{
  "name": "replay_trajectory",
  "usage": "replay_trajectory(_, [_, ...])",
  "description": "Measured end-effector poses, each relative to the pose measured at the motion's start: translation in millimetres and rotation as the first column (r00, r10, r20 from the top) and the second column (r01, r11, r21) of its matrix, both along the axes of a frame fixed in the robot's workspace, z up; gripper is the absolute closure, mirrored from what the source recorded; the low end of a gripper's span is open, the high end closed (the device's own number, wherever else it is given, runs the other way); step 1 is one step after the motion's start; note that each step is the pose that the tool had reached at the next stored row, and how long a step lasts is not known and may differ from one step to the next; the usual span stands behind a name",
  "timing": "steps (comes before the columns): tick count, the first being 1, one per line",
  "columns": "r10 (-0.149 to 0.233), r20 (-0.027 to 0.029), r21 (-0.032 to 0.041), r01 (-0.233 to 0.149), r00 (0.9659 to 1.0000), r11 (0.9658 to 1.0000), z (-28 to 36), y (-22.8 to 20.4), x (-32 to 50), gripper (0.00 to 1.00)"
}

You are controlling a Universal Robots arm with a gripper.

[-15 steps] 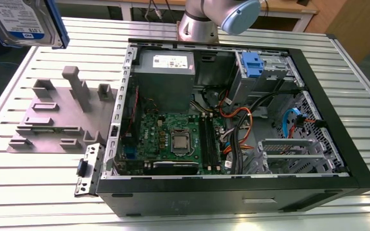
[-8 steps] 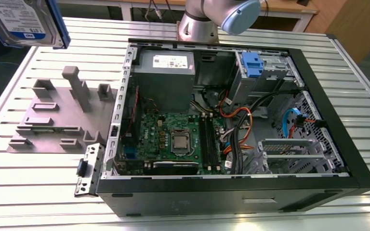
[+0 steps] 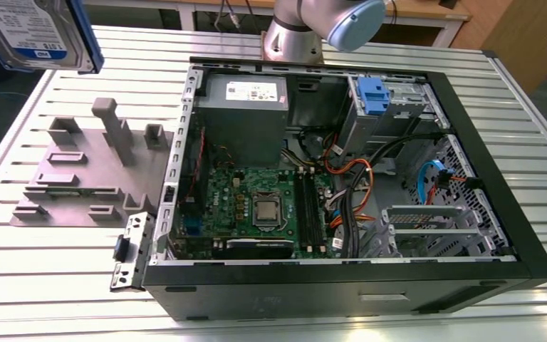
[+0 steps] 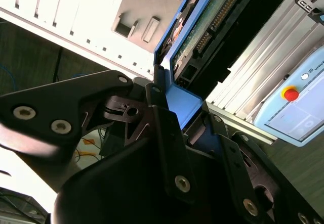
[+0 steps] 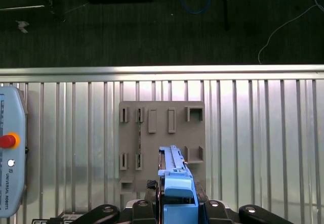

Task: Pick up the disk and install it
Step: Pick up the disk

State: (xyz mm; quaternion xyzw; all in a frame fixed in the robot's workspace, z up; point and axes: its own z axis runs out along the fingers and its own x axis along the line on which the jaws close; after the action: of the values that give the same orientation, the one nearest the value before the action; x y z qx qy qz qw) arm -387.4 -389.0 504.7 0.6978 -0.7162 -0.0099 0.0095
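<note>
We saw the disk [image 3: 36, 32] held in the air at the far corner on the exterior view's left, above the table [image 3: 26, 278] and well apart from the open case [image 3: 501, 235]. In both wrist views the jaws were closed on the blue frame at one end of the disk, one finger on each side. In the first wrist view a grey holder [image 5: 162, 133] lay on the table beneath the disk.

We judged the pick-up done and the install not yet done, because the disk was outside the case. Inside the case, a blue bracket [image 3: 372, 96] sat at the drive cage in the far corner on the exterior view's right.

The disk carried a white-and-blue label with dark print. The grey power box [image 3: 243, 107] had a white sticker on top. A pale blue pendant [image 5: 10, 148] with a red button lay on the table and had a line of lettering. We left all this print unread.
</note>
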Motion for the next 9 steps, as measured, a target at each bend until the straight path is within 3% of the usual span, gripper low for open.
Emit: replay_trajectory(9, [0.0, 0.0001, -0.0003, 0.0, 1.0, 1.0, 0.0, -3.4, 0.1, 0.64])
